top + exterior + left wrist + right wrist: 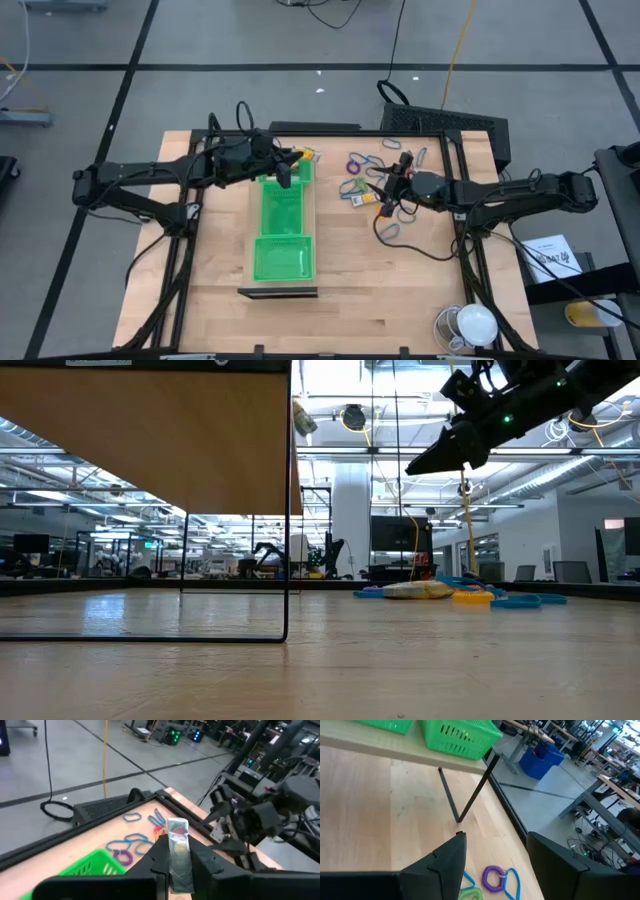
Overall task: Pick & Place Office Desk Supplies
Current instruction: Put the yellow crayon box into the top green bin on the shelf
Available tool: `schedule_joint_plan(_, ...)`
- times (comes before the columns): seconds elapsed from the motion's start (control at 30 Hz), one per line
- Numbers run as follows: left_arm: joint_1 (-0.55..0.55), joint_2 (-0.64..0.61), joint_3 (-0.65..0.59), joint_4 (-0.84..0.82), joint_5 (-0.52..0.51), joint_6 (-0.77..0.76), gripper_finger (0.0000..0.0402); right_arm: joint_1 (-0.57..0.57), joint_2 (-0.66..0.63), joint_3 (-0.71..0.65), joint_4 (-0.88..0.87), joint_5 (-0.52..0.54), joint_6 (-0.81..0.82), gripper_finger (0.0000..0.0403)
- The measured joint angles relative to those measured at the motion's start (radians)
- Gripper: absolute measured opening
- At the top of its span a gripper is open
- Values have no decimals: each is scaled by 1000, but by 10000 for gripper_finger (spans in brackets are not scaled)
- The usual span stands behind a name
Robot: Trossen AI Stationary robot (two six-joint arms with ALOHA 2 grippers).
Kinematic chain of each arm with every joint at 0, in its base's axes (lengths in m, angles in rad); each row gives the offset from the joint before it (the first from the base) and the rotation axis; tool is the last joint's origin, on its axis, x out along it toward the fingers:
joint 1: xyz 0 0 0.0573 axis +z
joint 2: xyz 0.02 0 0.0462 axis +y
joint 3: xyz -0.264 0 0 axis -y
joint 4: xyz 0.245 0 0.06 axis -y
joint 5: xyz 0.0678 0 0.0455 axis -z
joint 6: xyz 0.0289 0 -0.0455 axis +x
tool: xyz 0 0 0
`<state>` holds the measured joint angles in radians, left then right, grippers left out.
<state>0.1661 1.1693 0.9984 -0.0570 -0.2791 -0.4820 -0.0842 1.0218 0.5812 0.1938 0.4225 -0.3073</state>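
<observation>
The left gripper (179, 865) is clamped on a small clear packet (178, 851), held over the far end of the green tray (284, 225). The right gripper (495, 865) hangs with its jaws wide and empty above the scattered loops (378, 172). The tray's three compartments look bare. The loops are too tangled to count. Open tabletop (390, 290) lies toward the near edge.

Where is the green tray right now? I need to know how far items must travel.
In the high view the green tray sits on a raised wooden shelf left of table centre, with the left gripper over its far end and the loose supplies to its right.
</observation>
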Motion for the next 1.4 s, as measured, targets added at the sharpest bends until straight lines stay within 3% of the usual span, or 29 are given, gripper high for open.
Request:
schedule_joint_plan(0.23,11,-162,-183,177,-22,-84,42,-35,0,0,-25,0,0,196)
schedule_joint_plan(0.37,22,-259,-320,257,-104,-174,46,-53,0,0,-25,-1,0,196)
schedule_joint_plan(0.57,28,-281,-478,438,-140,-291,35,-61,0,0,-25,-4,5,193)
schedule_joint_plan(0.77,21,-236,-502,501,-133,-338,54,-60,0,0,-25,-4,11,192)
schedule_joint_plan(1.07,13,-154,-502,531,-107,-356,42,-60,0,0,-24,-4,11,192)
schedule_joint_plan(1.4,15,-153,-502,532,-107,-332,80,-60,0,0,-26,-5,34,192)
